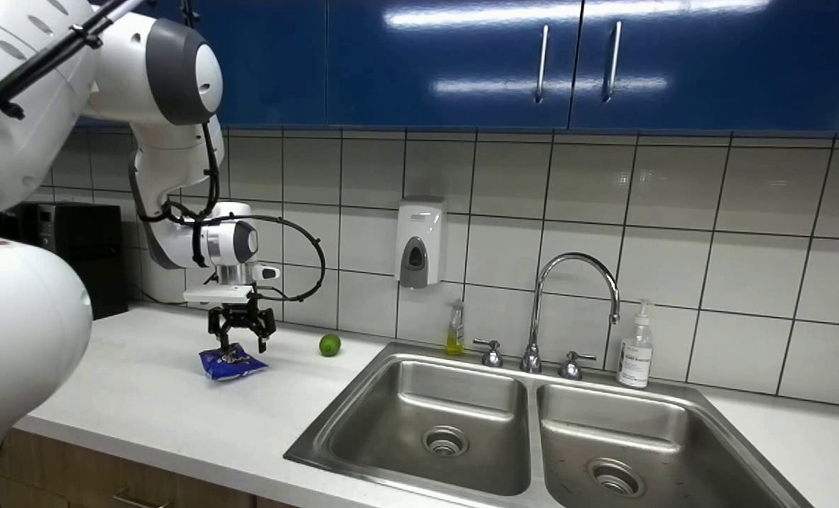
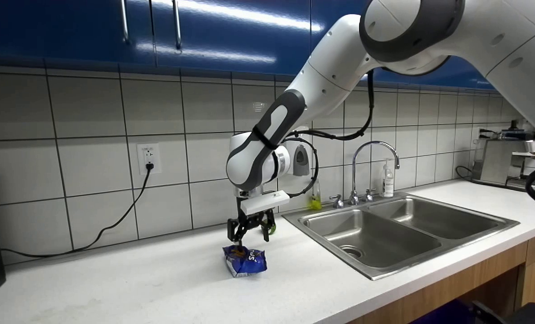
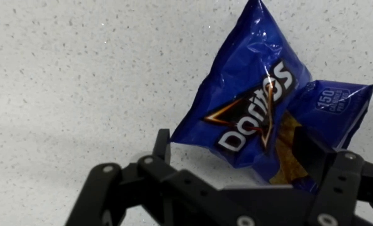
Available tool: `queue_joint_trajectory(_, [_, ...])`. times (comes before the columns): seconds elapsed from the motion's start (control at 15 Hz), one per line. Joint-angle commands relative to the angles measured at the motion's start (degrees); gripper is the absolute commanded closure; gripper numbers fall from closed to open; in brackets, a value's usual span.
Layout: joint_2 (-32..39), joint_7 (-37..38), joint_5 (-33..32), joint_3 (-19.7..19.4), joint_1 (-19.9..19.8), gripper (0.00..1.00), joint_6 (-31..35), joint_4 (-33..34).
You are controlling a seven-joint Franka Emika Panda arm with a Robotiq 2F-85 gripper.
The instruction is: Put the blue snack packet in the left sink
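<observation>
“Resting on the white tabletop [image 1: 228, 416], is it, that blue snack packet [image 1: 233, 365]?”

“Yes, creased and bent, its Doritos lettering upward, right beneath the tool [image 1: 243, 346].”

“And how does the tool stand?”

“Wide, its two fingers well apart. In the wrist view one finger [image 3: 311, 153] covers part of the packet's folded end; the other finger [image 3: 162, 142] shows just beside a corner.”

“Does the covering one touch the foil?”

“I can't tell.”

“Where's the left sink [image 1: 433, 413]?”

“Well apart from the packet. A small green ball [image 1: 330, 345] sits on the tabletop between them, near the tiled wall [image 1: 504, 247].”
</observation>
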Motion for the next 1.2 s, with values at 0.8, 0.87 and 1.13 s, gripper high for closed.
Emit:
queue_joint_trajectory(0.8, [1.4, 1.2, 0.0, 0.2, -0.2, 0.87, -5.4, 2.4])
queue_joint_trajectory(0.87, [1.4, 1.2, 0.1, 0.2, -0.2, 0.96, -5.5, 2.4])
queue_joint_trajectory(1.13, [1.6, 1.3, 0.2, 0.2, -0.3, 1.0, -5.6, 2.5])
